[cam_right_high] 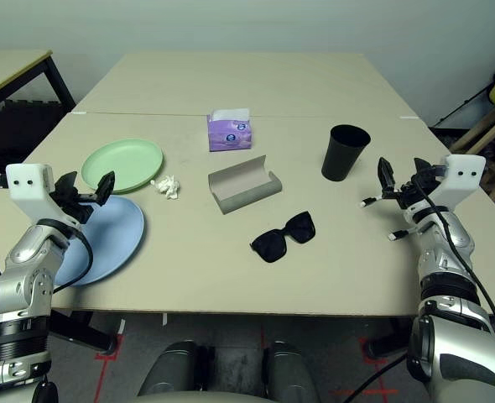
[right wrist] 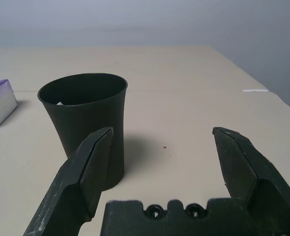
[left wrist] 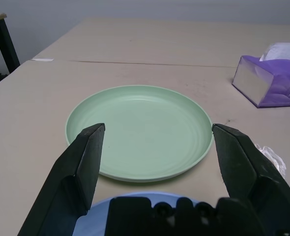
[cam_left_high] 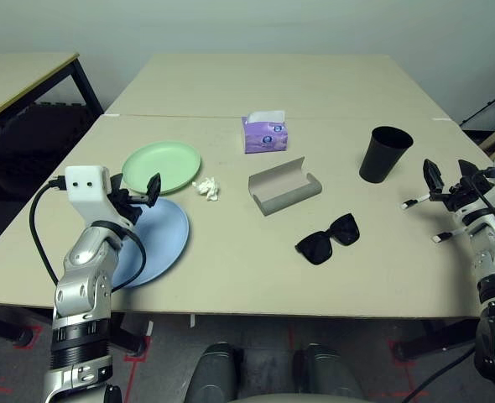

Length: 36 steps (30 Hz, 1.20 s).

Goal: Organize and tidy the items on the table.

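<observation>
On the table (cam_left_high: 247, 281) a pale green plate (cam_left_high: 161, 166) lies at the left, with a light blue plate (cam_left_high: 157, 242) just in front of it. My left gripper (cam_left_high: 140, 195) hovers open over the blue plate's far edge and points at the green plate (left wrist: 137, 130). A crumpled white paper wad (cam_left_high: 206, 189) rests beside the plates. The open grey glasses case (cam_left_high: 284, 186) and black sunglasses (cam_left_high: 328, 238) are in the middle. At the right stands the black cup (cam_left_high: 385, 154). My right gripper (cam_left_high: 450, 176) is open beside it.
A purple tissue box (cam_left_high: 265, 132) stands behind the glasses case, near the seam across the tabletop. A separate black-framed table (cam_left_high: 21, 75) stands at the far left. The far half of the tabletop is bare.
</observation>
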Tool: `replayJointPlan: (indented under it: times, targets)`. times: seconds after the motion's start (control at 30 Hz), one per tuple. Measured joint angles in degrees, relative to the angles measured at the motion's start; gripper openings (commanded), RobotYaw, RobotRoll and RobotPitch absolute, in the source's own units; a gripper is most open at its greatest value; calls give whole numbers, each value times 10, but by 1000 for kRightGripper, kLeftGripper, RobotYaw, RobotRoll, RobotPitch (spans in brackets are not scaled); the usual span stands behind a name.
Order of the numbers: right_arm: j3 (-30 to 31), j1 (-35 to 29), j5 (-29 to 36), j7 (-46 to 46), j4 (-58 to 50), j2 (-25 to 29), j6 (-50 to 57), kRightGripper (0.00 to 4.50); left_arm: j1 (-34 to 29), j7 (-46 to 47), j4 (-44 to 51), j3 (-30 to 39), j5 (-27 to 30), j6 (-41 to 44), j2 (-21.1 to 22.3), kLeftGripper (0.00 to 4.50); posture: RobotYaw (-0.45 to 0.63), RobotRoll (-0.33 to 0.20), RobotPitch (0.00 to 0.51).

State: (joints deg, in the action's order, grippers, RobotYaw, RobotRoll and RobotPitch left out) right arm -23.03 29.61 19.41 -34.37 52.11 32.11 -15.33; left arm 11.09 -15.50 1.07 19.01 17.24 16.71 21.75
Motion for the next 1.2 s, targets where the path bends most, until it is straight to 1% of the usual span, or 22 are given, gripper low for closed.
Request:
replayJointPlan:
  times: [0.1, 0.33, 0.67, 0.83, 1.03, 1.2]
  targets:
    - [1, -1, 8, -44, -12, 8, 22, 4500, 4, 0, 0, 0, 0, 1, 0, 4436, 44, 0, 0]
    - [27, -22, 30, -171, -102, 22, 98, 4500, 12, -1, 0, -2, -1, 2, 0, 4436, 38, 0, 0]
    - [104, -73, 32, -345, -204, 60, 160, 4500, 19, -4, -1, -10, -3, 3, 0, 4436, 39, 0, 0]
    - [123, -77, 32, -403, -227, 74, 166, 4500, 20, -4, -1, -11, -3, 3, 0, 4436, 44, 0, 0]
    - [135, -79, 35, -463, -238, 78, 165, 4500, 20, -5, -1, -11, -3, 3, 2, 4436, 48, 0, 0]
    - [146, -81, 38, -510, -257, 96, 175, 4500, 20, -5, -1, -11, -3, 3, 9, 4436, 48, 0, 0]
